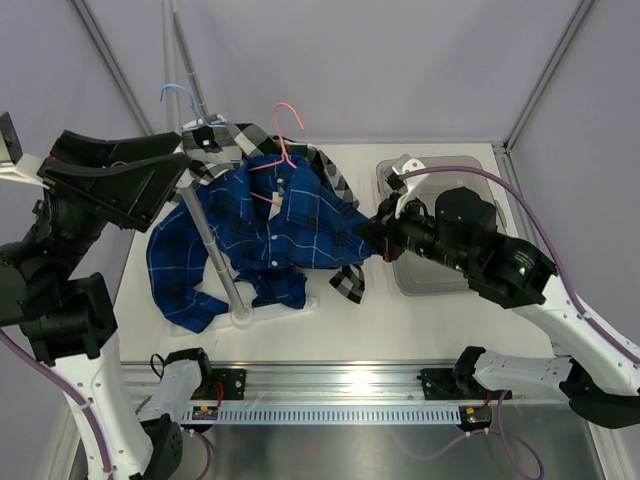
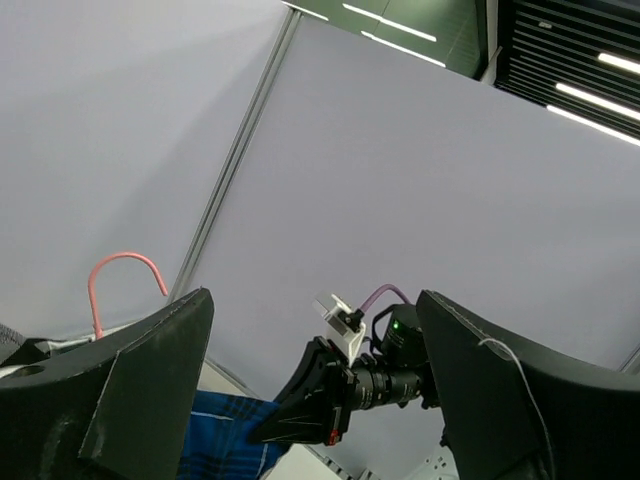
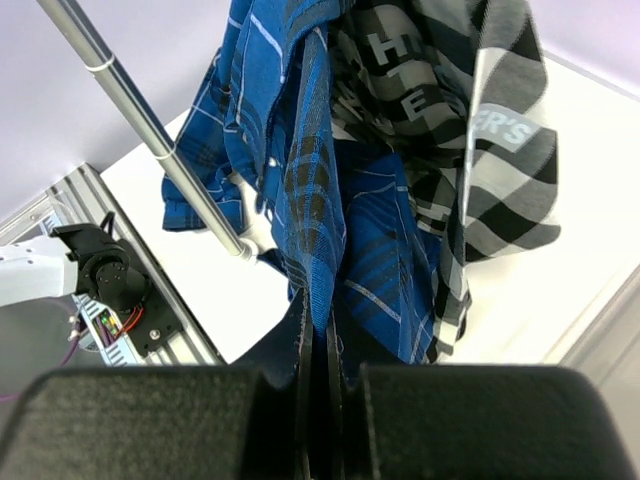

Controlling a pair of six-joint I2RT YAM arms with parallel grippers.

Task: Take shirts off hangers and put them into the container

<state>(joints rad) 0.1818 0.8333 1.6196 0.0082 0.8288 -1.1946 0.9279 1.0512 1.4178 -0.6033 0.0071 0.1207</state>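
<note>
Blue plaid shirt [image 1: 260, 225] sags over the table's [image 1: 400, 320] middle, and your right gripper [image 3: 318, 370] is clamped on its edge. Your left gripper [image 2: 315, 300] stands wide apart, empty, above the left edge. Farther back hang the checked shirt [image 1: 330, 175] and pink hanger [image 1: 285, 130]. The container [image 1: 480, 170] sits at the far right corner.

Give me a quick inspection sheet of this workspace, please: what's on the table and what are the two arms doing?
Surface: white table, with a slanted metal rack pole standing on it.
Job's things: royal-blue plaid cloth shirt and black, white and grey checked shirt bunched together at the pole; thin pink wire hanger and light blue wire hanger poke up above them; see-through greyish plastic bin, no shirt seen inside.
Clutter: nothing seen.
Grippers: left pincer open, holding nothing; right pincer shut on the blue plaid shirt.
Cables: purple cable loops over the right arm.
Surroundings: pale walls; metal rail at the near edge.
</note>
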